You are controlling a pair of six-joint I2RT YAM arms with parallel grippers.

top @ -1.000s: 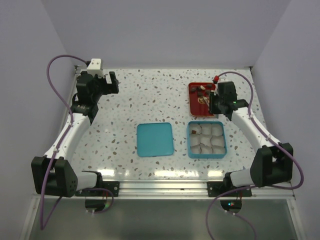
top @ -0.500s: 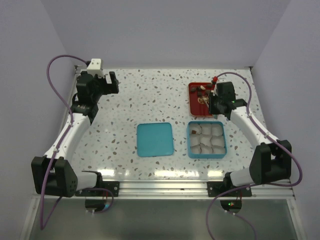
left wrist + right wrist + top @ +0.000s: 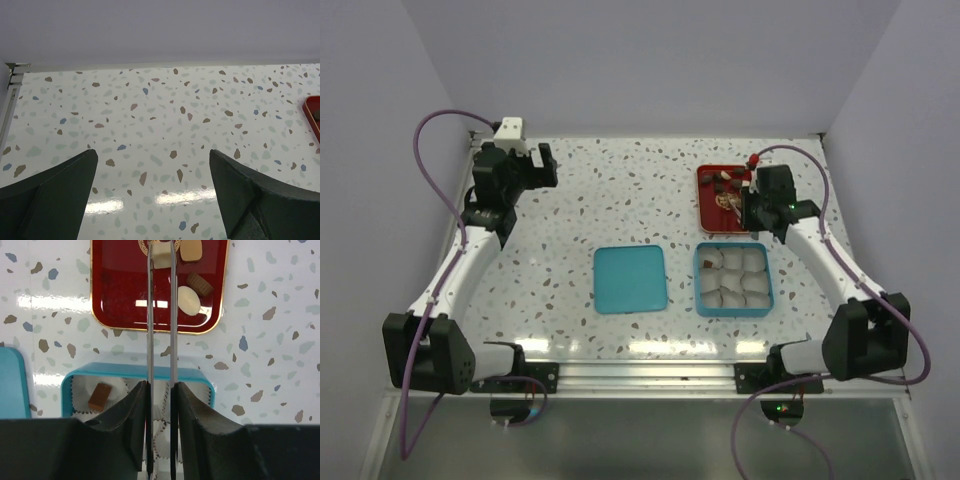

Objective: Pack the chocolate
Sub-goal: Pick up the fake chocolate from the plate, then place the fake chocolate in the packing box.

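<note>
The right gripper [image 3: 161,388] is clenched on a pair of thin metal tweezers [image 3: 149,320], which reach out over the red rectangular tray [image 3: 115,295] at the far right. The two blades stand narrowly apart, one on each side of a cream-white square chocolate [image 3: 161,255]; I cannot tell if they press it. Three more chocolate pieces [image 3: 189,300] lie on the tray just right of the blades. One light brown piece [image 3: 99,396] lies in a white paper cup [image 3: 80,390] inside the teal square box [image 3: 135,370], left of the blades. The left gripper [image 3: 152,160] hangs wide open over the speckled table [image 3: 150,100], at the far left.
</note>
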